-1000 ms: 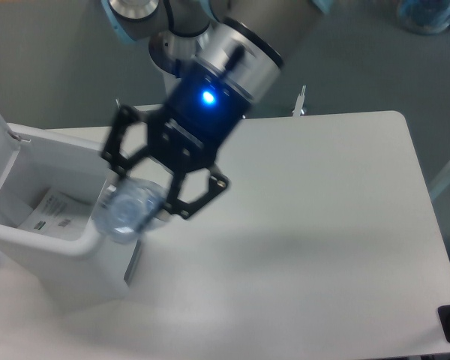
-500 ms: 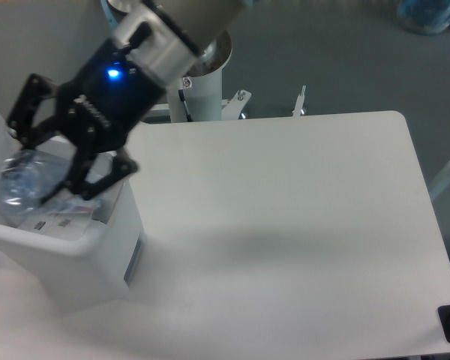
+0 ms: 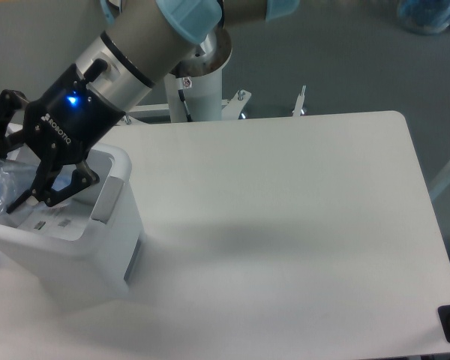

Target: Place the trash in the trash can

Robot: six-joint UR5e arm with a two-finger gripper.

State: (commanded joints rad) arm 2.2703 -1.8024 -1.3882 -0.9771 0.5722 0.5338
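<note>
The gripper (image 3: pixel 7 180) holds the crushed bottle (image 3: pixel 1 187) clamped between its fingers, over the open trash can (image 3: pixel 97 247). Released here, the bottle should drop inside.

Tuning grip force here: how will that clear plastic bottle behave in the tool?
The bottle looks crushed and thin-walled, so it probably gives under squeeze and weighs little. Its clear, smooth plastic may slip between the tool fingers. Held over the open trash can, it should simply drop in if released.
</note>
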